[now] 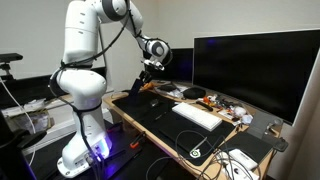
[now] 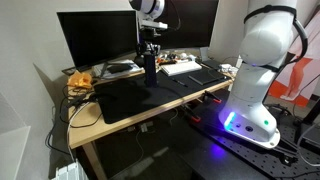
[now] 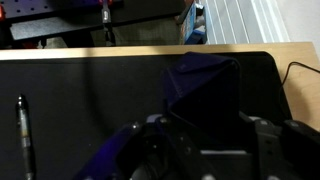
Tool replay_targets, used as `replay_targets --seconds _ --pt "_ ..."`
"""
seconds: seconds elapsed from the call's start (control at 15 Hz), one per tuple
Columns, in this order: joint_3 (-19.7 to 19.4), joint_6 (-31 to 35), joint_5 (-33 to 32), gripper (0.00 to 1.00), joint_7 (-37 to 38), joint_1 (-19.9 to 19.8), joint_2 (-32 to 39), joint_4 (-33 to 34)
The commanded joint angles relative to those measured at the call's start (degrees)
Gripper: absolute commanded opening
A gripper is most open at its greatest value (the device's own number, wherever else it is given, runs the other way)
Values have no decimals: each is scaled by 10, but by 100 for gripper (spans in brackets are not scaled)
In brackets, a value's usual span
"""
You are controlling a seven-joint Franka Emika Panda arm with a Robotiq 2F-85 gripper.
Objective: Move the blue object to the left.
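The blue object (image 3: 205,90) is a dark blue box that stands between my gripper's (image 3: 205,135) two fingers in the wrist view and fills the gap between them. In an exterior view the gripper (image 2: 150,55) points down at a slant with the box (image 2: 149,72) under it, at or just above the black desk mat (image 2: 125,98). The gripper (image 1: 148,72) also shows over the far end of the mat (image 1: 160,118). The fingers look closed on the box's sides.
A large monitor (image 1: 255,70) stands at the back of the desk, with a white keyboard (image 1: 197,114) in front of it. Small clutter lies beside the monitor (image 2: 80,78). A pen (image 3: 20,130) lies on the mat. Cables run along the desk edge (image 1: 215,155).
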Motion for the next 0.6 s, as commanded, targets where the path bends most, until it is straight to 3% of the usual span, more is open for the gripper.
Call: replay_targets --seconds 0.0,0.53 --pt "8 -12 23 26 7 6 26 24" --pt "13 -21 46 26 40 18 96 72"
